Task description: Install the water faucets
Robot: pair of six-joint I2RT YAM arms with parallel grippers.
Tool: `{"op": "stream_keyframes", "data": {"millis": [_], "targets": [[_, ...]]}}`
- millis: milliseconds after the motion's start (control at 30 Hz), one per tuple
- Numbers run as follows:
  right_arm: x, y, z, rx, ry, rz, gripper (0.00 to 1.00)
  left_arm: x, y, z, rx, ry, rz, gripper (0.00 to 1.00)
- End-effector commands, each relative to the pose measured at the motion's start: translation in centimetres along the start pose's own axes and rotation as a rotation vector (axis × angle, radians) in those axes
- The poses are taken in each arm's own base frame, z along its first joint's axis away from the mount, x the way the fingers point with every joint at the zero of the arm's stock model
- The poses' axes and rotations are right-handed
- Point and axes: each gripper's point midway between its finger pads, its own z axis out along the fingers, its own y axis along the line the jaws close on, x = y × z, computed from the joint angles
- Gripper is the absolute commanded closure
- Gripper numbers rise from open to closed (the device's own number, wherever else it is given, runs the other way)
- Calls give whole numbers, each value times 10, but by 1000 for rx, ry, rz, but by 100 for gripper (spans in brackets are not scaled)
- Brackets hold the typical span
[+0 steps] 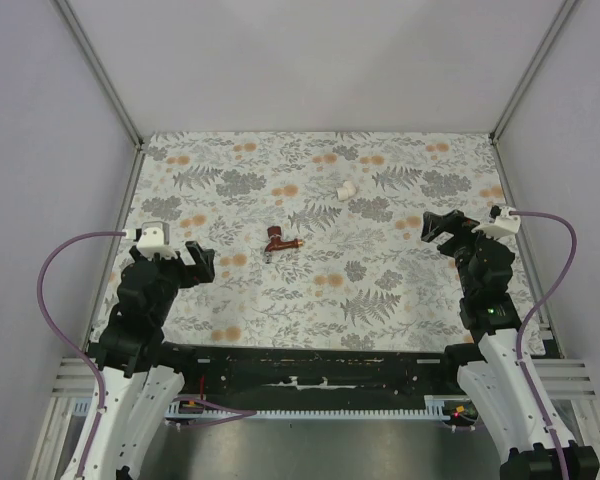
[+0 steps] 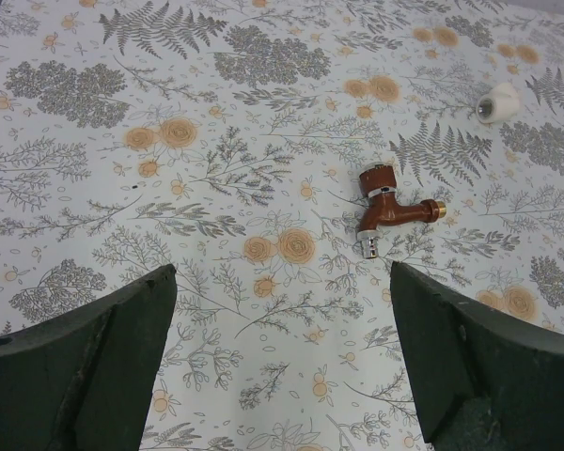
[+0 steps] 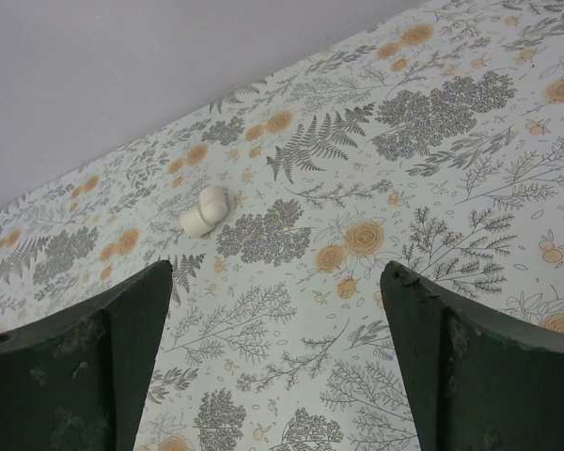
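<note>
A small dark red-brown water faucet [image 2: 385, 202], short-spouted with a silvery tip and a brass-coloured end, lies on its side near the middle of the bench [image 1: 380, 290]. The bench is spread with a white cloth printed in grey ferns and orange flowers. The tap rests alone on the cloth, apart from both arms.

A small white cylindrical pipe fitting [image 3: 205, 210] lies farther back and to the right, well apart from the faucet and nearer the far edge.

The left pincer [image 1: 192, 262] hangs over the left side of the bench with its jaws spread wide and nothing between them. Seen from the left wrist, its two black fingers [image 2: 94, 366] frame the bottom corners of the view. The faucet lies on the cloth ahead of them, closer to the right-hand finger, and the white fitting shows in the upper right corner.

The right pincer [image 1: 442, 225] is poised over the right side of the bench, also gaping wide and holding nothing. From the right wrist, the pipe fitting sits ahead and to the left, just beyond the left-hand finger.

A purple cable [image 1: 55, 260] loops from each wrist down to the arm bases, and pale grey walls [image 1: 40, 120] enclose the bench on three sides.
</note>
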Motion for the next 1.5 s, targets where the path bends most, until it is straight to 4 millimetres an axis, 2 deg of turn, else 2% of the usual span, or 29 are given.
{"op": "stream_keyframes", "data": {"millis": [0, 100, 300, 433, 600, 733, 900, 1000, 1167, 1267, 1367, 1467], "targets": [[-20, 14, 0, -40, -28, -3, 2, -12, -1, -2, 6, -42, -1, 2], [-10, 33, 3, -156, 14, -24, 2, -13, -2, -3, 9, -42, -3, 2], [12, 50, 23, -234, 169, -38, 2, -13, -4, -2, 17, -41, -3, 2], [24, 73, 32, -371, 254, -67, 2, -14, -3, -3, 17, -47, -2, 2], [33, 87, 47, -401, 271, -116, 2, -17, -4, -6, 21, -65, -4, 2], [45, 111, 62, -460, 300, -161, 2, -19, -4, -7, 25, -75, -5, 2], [67, 149, 82, -649, 397, -162, 2, -19, -4, -7, 24, -72, -3, 2], [90, 157, 102, -648, 495, -187, 2, -19, -4, -7, 23, -75, -2, 2], [118, 166, 134, -554, 556, -308, 2, -19, -3, -7, 20, -74, -1, 2], [150, 183, 135, -578, 636, -342, 2, -19, -3, -6, 15, -72, -1, 2], [187, 193, 124, -607, 744, -405, 2, -19, -3, -7, 16, -74, -1, 2], [215, 209, 113, -640, 805, -420, 6, -18, -3, -6, 15, -68, 0, 2]]}}
